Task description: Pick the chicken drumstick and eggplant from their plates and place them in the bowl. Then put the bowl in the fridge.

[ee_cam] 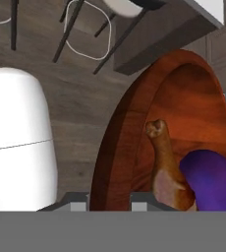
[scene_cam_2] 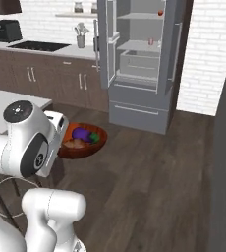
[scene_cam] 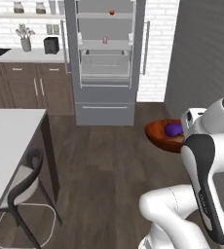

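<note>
A: What's the biggest thing ahead?

B: The fridge [scene_cam: 105, 63]. It stands at twelve o'clock in the left base view with its doors swung wide, pale shelves showing, and a closed drawer front below. In the right base view it sits toward one o'clock.

A: And beside it?

B: Brown cabinets with a worktop [scene_cam: 28, 54] at ten o'clock, carrying a utensil pot and a dark appliance. A pale island worktop [scene_cam: 7, 146] fills the eight o'clock corner, with a dark stool [scene_cam: 24, 192] tucked against it.

A: Where's the bowl?

B: The bowl [scene_cam_2: 83, 142] hangs above the wooden floor, in front of the robot's white arm, well apart from the fridge. The tool [ee_cam: 110, 202] is clenched on its rim; in the hand view the rim runs up between the two fingertips.

A: What's in it?

B: The eggplant [scene_cam_2: 84, 134] at five o'clock in the hand view, touching the chicken drumstick [ee_cam: 165, 167] just beside it.
</note>
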You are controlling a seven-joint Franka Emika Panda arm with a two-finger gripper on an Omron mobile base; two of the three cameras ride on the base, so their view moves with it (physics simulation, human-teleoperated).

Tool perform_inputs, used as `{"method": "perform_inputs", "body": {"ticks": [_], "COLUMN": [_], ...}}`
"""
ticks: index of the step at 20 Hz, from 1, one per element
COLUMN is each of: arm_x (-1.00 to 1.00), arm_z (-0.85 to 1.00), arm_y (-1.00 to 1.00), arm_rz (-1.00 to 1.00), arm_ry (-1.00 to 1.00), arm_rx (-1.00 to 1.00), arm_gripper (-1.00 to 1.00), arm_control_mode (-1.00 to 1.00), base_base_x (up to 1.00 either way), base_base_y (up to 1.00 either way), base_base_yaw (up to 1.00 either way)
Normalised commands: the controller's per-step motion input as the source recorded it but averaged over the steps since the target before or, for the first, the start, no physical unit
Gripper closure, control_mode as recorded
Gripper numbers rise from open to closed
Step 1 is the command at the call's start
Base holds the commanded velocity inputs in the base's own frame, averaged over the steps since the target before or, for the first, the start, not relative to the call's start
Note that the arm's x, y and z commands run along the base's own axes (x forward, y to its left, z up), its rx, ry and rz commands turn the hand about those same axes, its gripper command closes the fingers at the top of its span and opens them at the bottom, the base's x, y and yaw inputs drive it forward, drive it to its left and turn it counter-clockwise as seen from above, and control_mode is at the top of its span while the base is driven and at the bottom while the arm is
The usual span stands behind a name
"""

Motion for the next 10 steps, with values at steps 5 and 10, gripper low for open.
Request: {"method": "perform_inputs", "body": {"ticks": [5, 10], "arm_x": [0.0, 0.0], "arm_z": [0.0, 0.0], "arm_y": [0.0, 0.0], "arm_rz": [0.0, 0.0], "arm_ry": [0.0, 0.0], "arm_rx": [0.0, 0.0], "arm_gripper": [1.0, 1.0], "arm_control_mode": [1.0, 1.0], "base_base_x": [1.0, 1.0], "base_base_y": [0.06, 0.37], "base_base_yaw": [0.0, -0.02]}}
